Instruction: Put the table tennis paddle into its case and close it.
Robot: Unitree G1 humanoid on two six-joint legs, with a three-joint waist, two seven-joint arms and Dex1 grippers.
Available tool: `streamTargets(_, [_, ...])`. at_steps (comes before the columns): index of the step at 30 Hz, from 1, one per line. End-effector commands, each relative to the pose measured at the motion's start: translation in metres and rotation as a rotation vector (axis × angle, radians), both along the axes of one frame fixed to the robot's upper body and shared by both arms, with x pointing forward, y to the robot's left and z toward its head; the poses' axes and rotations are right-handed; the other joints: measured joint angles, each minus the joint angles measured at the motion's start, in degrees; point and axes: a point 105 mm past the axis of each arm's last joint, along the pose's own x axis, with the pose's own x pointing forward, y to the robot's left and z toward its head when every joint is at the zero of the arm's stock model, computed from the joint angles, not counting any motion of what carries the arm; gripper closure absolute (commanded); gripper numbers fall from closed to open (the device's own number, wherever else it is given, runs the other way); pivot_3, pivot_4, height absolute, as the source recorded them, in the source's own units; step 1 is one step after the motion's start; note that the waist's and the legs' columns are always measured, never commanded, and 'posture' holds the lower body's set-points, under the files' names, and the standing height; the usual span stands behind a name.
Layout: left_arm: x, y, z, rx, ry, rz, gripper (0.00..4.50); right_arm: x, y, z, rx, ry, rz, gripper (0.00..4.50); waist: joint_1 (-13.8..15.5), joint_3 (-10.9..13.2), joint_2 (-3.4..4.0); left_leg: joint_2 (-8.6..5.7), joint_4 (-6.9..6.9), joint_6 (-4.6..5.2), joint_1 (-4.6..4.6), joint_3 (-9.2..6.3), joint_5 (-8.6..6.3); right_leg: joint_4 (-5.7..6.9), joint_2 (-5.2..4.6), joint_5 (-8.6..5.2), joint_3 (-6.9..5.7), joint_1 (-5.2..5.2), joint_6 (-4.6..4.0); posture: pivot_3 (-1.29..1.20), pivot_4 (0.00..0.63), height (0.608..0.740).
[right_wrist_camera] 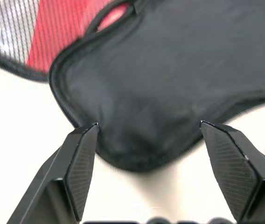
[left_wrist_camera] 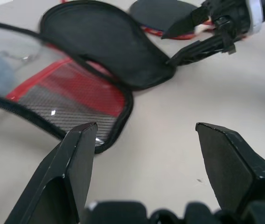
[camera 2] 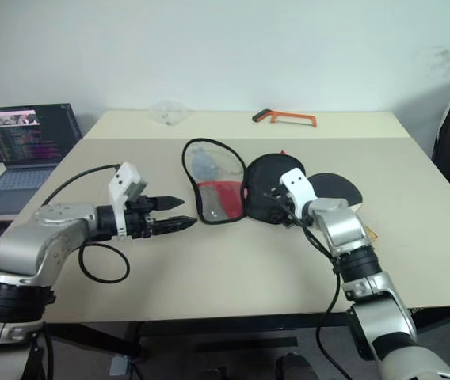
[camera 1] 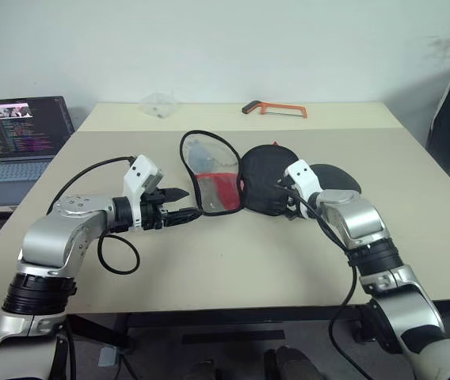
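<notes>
Case (camera 1: 233, 180): lies unzipped on desk (camera 1: 233, 261), mesh half toward left, black half toward right. Paddle (camera 1: 334, 177): on desk beyond case, right side. Left gripper (camera 1: 184, 204): fingers apart, empty, just beside mesh half's edge. Right gripper (right_wrist_camera: 144, 140): fingers apart, straddling black half's narrow end, no grip.

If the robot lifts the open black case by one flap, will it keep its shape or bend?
The case is thin fabric with mesh, lying flat and spread open, so it will probably sag and fold. It looks light, so a push may slide it across the table. The piping at its edge may give some hold.
</notes>
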Motion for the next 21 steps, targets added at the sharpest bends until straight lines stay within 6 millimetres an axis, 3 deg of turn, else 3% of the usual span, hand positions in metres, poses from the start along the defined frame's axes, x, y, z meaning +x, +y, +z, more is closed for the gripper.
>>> streamTargets(1, [-0.007,0.004,0.025,-0.015,-0.06,-0.04,0.81,0.002,-0.034,0.023,-0.035,-0.073,-0.094,0.73,0.31,0.0,0.0,-0.01,0.0,0.0,0.01,0.0,0.0,-0.01,0.0,-0.01,-0.01,0.01,0.01,0.0,0.15,0.74])
streamTargets(5, [-0.014,-0.001,0.026,-0.012,-0.039,-0.105,0.81,-0.001,-0.102,0.019,-0.106,-0.047,-0.245,0.73,0.43,0.0,-0.01,-0.01,-0.01,0.01,0.02,0.01,0.0,-0.05,0.01,-0.03,-0.02,0.04,0.03,0.0,0.15,0.74])
streamTargets(8, [-0.012,-0.005,0.023,-0.012,-0.036,-0.111,0.81,-0.003,-0.123,0.015,-0.031,-0.005,-0.319,0.73,0.51,0.02,-0.04,-0.05,-0.01,0.01,0.01,0.05,-0.01,-0.08,0.01,-0.02,0.01,0.06,0.03,0.0,0.15,0.74])
streamTargets(14, [-0.011,-0.013,0.02,-0.02,-0.032,-0.134,0.81,-0.008,-0.143,0.005,0.049,0.065,-0.396,0.73,0.19,0.02,-0.05,0.09,0.0,0.02,0.09,0.2,0.0,-0.05,0.11,-0.13,0.1,0.08,0.21,0.0,0.15,0.74])
streamTargets(21, [-0.009,-0.017,0.02,-0.019,-0.033,-0.144,0.81,-0.009,-0.131,-0.009,0.054,0.118,-0.359,0.73,0.28,0.02,-0.05,0.12,0.0,0.02,0.08,0.21,0.0,-0.07,0.17,-0.1,0.12,0.09,0.15,0.0,0.15,0.74])
